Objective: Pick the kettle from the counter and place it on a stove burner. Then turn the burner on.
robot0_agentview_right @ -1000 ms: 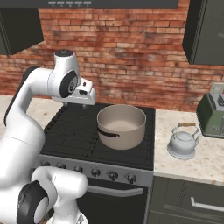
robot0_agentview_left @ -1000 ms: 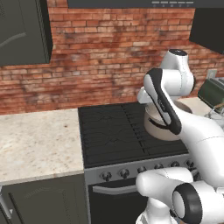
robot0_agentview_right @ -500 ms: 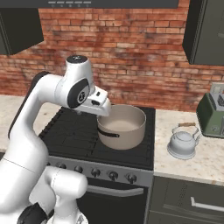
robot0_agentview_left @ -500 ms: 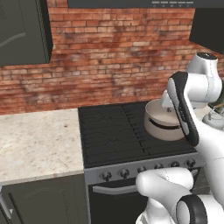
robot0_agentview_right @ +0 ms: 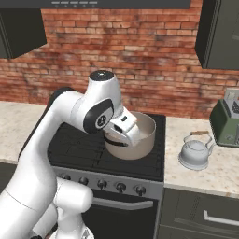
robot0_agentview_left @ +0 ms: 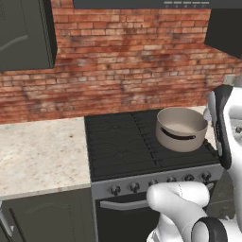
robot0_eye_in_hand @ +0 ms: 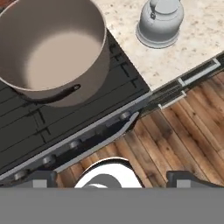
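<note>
The small silvery kettle [robot0_agentview_right: 195,153] with its tan handle stands upright on the beige counter [robot0_agentview_right: 219,170] to the right of the stove. From the hand it shows at the top [robot0_eye_in_hand: 159,21], on the speckled counter [robot0_eye_in_hand: 194,48]. My gripper [robot0_eye_in_hand: 112,179] is open, its dark fingertips [robot0_eye_in_hand: 41,178] wide apart with nothing between them. It hangs above the stove's front right, in front of the pot [robot0_agentview_right: 140,140], well left of the kettle and apart from it. The black cooktop's left burner grates [robot0_agentview_left: 118,137] are bare.
A large beige pot [robot0_agentview_left: 182,127] with a dark handle takes up the stove's right burners [robot0_eye_in_hand: 52,52]. Control knobs [robot0_agentview_right: 121,186] line the stove's front panel. A green toaster [robot0_agentview_right: 226,122] stands behind the kettle. Another stretch of counter [robot0_agentview_left: 42,151] lies left of the stove.
The arm has swung rightward from above the stove's back left to in front of the pot, nearer the kettle. Kettle and pot have stayed put.
</note>
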